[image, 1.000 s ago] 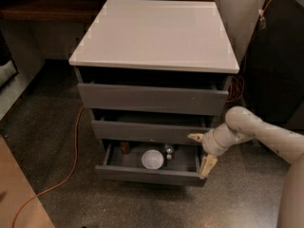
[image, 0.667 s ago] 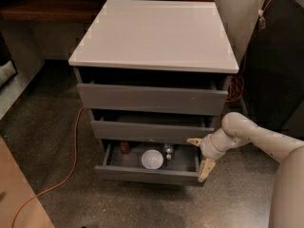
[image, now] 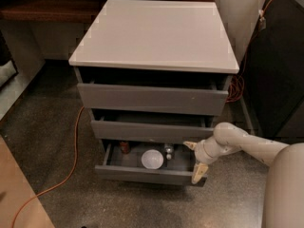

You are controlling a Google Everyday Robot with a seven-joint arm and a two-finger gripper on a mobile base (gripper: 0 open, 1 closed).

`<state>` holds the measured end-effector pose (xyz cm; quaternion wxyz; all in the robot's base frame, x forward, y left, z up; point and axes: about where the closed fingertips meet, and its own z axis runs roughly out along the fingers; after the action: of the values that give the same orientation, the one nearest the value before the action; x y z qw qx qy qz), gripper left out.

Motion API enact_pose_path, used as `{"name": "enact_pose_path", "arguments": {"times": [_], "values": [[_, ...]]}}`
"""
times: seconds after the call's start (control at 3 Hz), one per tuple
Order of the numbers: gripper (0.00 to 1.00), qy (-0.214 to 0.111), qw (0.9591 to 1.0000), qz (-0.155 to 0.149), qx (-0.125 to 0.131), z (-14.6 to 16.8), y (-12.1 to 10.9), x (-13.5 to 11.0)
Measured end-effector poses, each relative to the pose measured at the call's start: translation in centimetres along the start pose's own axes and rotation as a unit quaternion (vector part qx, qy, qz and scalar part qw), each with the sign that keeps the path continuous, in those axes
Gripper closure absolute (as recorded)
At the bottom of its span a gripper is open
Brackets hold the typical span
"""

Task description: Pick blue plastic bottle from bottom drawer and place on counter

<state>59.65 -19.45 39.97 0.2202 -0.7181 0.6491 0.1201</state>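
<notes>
the blue plastic bottle (image: 168, 149) stands in the bottom drawer (image: 142, 174), toward the back and right of the middle, half in the shadow of the drawer above; its detail is too small to make out beyond a pale body; just to its left and a little nearer the front lies a white bowl (image: 152, 159), close to the bottle, though whether they touch cannot be told; further left, at the back left corner, is a red can (image: 124, 147); the drawer is pulled out, its grey front low to the floor; the gripper (image: 194, 159) hangs at the drawer's right end, to the right of the bottle and apart from it, its two pale fingers (image: 199, 173) spread wide, one toward the back and one over the front right corner, with nothing between them; the arm (image: 247, 144) reaches in from the right; above, the two upper drawers sit slightly ajar; the counter (image: 154, 34) tops the cabinet, white and glossy; an orange cable (image: 72, 151) trails across the speckled floor on the left.
</notes>
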Motion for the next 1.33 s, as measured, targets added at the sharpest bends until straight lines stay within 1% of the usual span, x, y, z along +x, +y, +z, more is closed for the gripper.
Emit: {"name": "enact_pose_path", "arguments": {"times": [0.33, 0.67, 1.0, 1.33], "values": [[0.0, 0.0, 1.0, 0.0, 0.005, 0.0, -0.3, 0.0], [0.0, -0.025, 0.9996, 0.012, 0.009, 1.1, -0.1, 0.0], [0.0, -0.039, 0.9989, 0.015, 0.02, 3.6, -0.1, 0.2], [0.0, -0.049, 0.9978, 0.014, 0.042, 6.2, -1.0, 0.9]]}}
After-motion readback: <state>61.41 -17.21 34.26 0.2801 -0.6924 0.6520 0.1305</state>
